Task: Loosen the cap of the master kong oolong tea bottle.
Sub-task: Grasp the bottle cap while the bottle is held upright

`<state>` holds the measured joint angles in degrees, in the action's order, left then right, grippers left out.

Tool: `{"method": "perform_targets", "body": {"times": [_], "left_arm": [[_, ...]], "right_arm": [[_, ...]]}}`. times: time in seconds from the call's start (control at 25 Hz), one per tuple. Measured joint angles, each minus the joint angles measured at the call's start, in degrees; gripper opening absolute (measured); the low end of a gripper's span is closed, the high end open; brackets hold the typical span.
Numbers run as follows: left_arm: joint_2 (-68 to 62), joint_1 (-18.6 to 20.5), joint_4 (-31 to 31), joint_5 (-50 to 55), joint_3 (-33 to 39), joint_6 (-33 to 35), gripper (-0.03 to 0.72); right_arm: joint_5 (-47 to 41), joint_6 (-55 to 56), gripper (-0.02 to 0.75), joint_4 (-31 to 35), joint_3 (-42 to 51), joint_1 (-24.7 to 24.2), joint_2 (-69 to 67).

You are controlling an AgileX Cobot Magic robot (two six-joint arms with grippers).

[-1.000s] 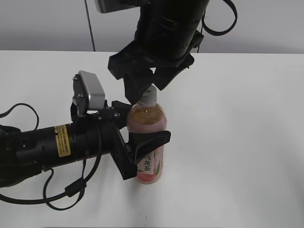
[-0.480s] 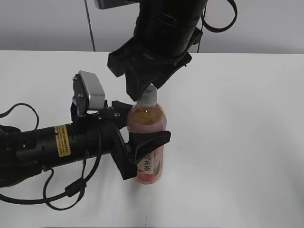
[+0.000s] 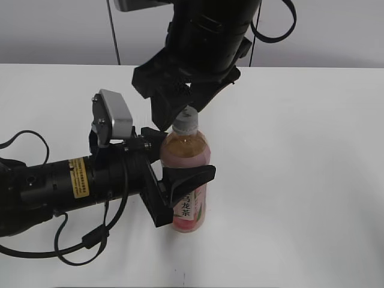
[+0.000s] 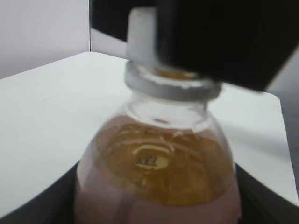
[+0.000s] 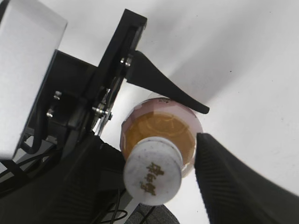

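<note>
The master kong oolong tea bottle (image 3: 187, 180) stands upright on the white table, amber tea and pink label showing. My left gripper (image 3: 180, 157) is shut on its body from the left, one finger in front and one behind. The white cap (image 3: 186, 123) sits on the neck. My right gripper (image 3: 183, 114) hangs over it from above, jaws open around the cap. In the right wrist view the cap (image 5: 153, 173) lies between the fingers, with a clear gap to the right finger (image 5: 233, 186). In the left wrist view the bottle (image 4: 159, 177) fills the frame and the cap (image 4: 140, 42) is partly hidden.
The white table (image 3: 300, 180) spreads to the right and front of the bottle. The left arm with its silver camera box (image 3: 114, 117) lies along the table's left side, cables (image 3: 90, 240) trailing in front. A grey wall runs behind the table.
The right gripper, closed down over the cap half a second ago, has opened and shifted slightly left, so more of the cap shows. The bottle and left gripper have not moved.
</note>
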<state>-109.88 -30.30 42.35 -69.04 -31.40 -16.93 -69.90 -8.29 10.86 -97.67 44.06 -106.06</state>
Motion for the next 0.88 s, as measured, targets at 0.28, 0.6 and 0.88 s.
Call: {"method": "perform_targets", "body": {"times": [0.28,0.6,0.88], "left_arm": [[0.0,0.0,0.0,0.0,0.0,0.0,0.46],[0.0,0.0,0.0,0.0,0.0,0.0,0.46],[0.0,0.0,0.0,0.0,0.0,0.0,0.46]], "right_arm": [[0.0,-0.1,0.483,0.0,0.0,0.0,0.7],[0.0,-0.1,0.47,-0.4,2.3,0.0,1.9],[-0.1,-0.1,0.457,-0.4,2.5,0.0,1.9]]}}
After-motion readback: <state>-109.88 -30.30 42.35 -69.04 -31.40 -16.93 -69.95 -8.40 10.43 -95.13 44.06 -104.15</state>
